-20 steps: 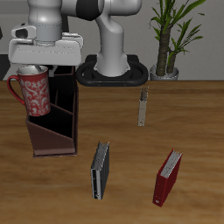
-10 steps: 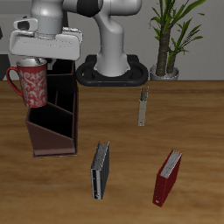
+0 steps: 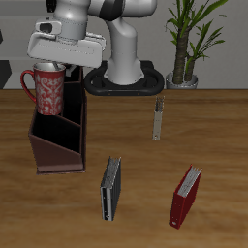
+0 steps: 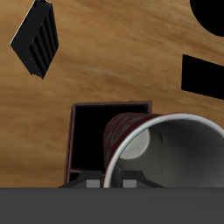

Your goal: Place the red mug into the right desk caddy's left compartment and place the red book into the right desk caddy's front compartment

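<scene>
Red mug [image 3: 48, 90] moved farther back over right desk caddy [image 3: 56, 140]; gripper [image 3: 54, 64] clamps its rim (still airborne). Your lowering remains; red book [image 3: 185, 196] untouched.

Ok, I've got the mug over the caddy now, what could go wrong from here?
The red mug hangs from the gripper above the caddy, over its taller back part rather than the low sloped end, so lowering now may land it in the wrong section. Its handle sticks out past the caddy's side wall and could catch there. If the mug tilts on the way down, it may jam.
</scene>
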Controlling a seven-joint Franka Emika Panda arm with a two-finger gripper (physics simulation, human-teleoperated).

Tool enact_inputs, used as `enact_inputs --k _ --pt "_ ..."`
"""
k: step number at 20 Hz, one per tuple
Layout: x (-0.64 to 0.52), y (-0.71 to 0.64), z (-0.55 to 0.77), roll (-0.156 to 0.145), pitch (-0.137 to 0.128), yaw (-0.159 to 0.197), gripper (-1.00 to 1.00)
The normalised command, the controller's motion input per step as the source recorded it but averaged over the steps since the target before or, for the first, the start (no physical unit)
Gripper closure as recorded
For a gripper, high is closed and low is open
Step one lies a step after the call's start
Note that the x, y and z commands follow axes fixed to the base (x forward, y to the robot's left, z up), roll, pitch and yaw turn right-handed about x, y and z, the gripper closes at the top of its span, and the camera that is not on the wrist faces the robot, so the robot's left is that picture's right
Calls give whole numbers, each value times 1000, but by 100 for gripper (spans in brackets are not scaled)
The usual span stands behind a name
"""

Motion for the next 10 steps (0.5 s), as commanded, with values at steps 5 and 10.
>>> enact_inputs --k 5,10 --pt "-145 506 -51 17 -10 8 100" --pt "69 158 -72 26 19 -34 100"
